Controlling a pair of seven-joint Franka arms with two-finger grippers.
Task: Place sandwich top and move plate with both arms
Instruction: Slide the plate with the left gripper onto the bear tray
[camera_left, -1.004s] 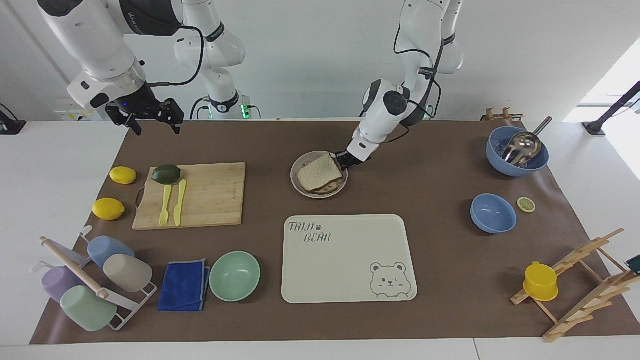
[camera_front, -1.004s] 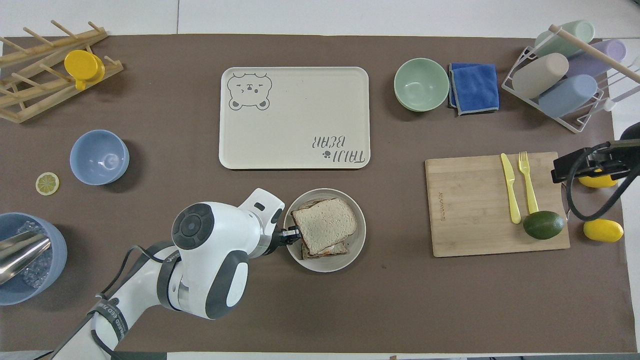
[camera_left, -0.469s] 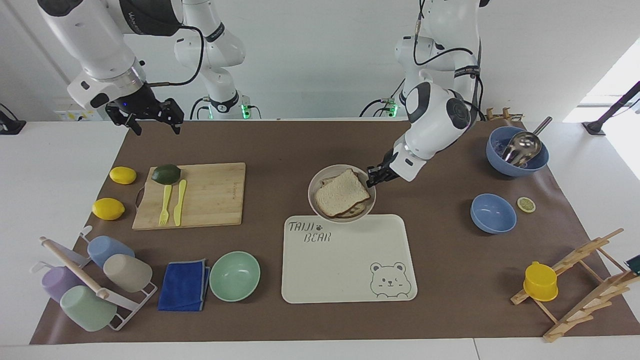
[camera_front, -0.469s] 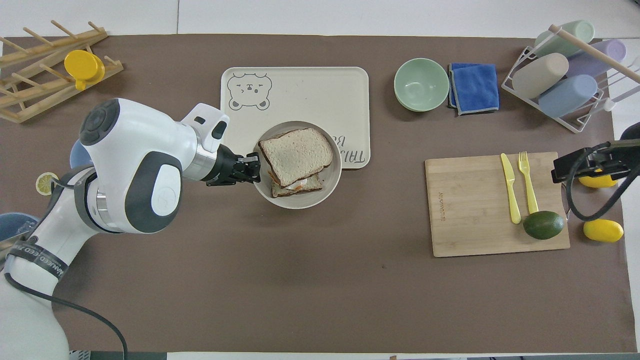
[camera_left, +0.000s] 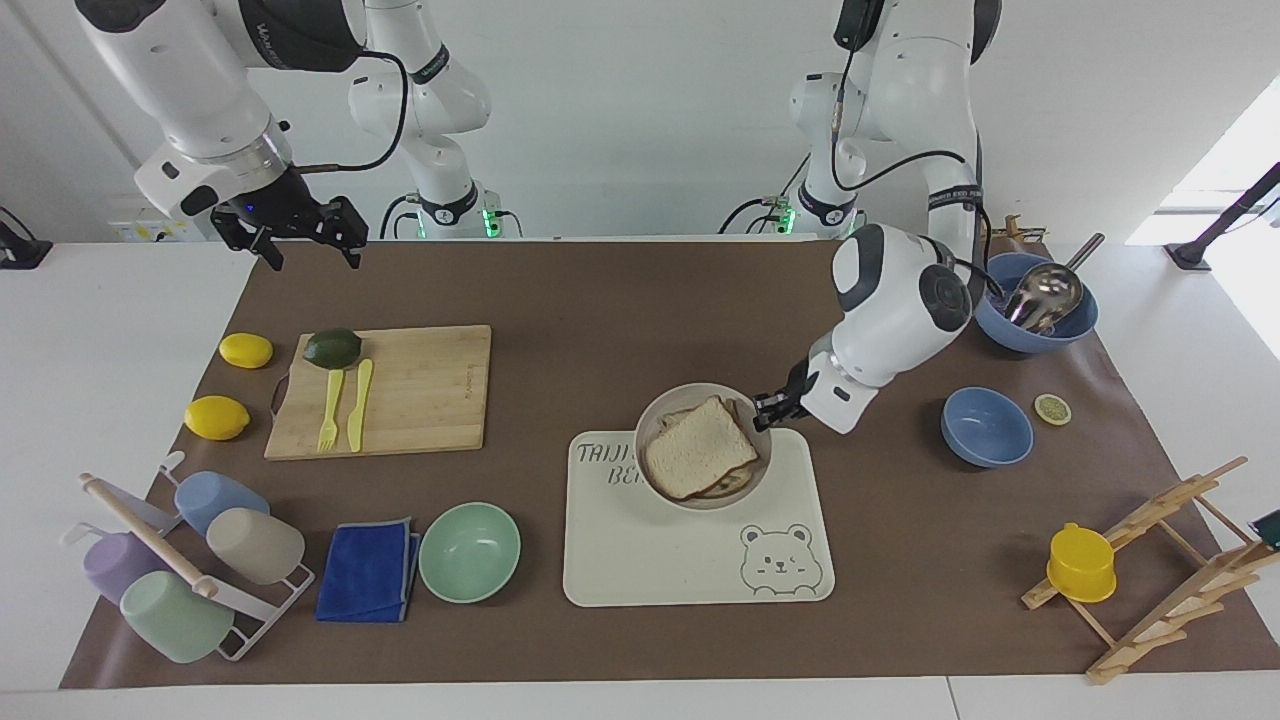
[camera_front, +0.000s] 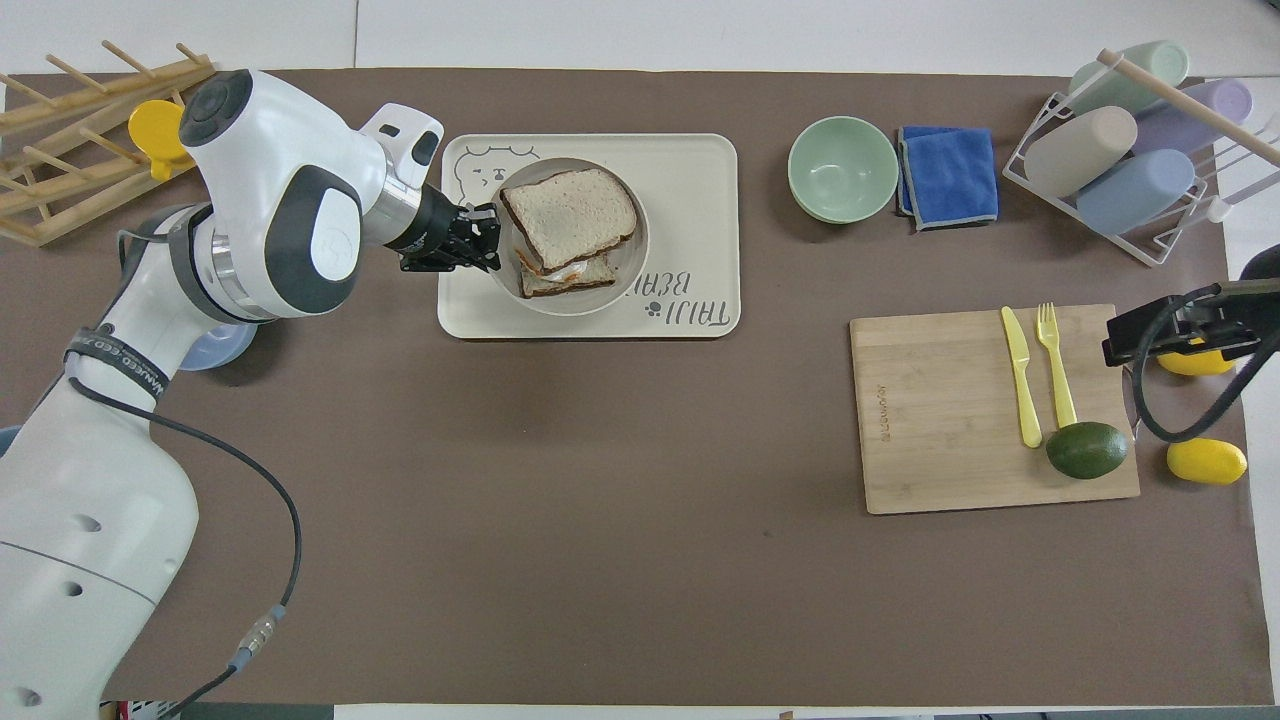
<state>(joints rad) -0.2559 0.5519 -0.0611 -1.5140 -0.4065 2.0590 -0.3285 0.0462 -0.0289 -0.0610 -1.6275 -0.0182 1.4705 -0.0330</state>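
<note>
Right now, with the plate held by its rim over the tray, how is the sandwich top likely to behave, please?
The sandwich top lies loose and offset on the lower slice, so it may slide if the plate tilts. It looks soft and light, so it would probably flex. The left end effector grips one rim only, so tipping seems possible.

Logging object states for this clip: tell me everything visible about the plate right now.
The plate is small, round and pale grey-beige with a shallow raised rim, and looks like matte plastic or ceramic. It carries a sandwich: the sandwich top, a pale speckled slice with brown crust, lies askew on a lower slice. The left hand is shut on the plate's rim and holds it roughly level over the cream tray, covering part of the tray's lettering. It does not touch the tray.
</note>
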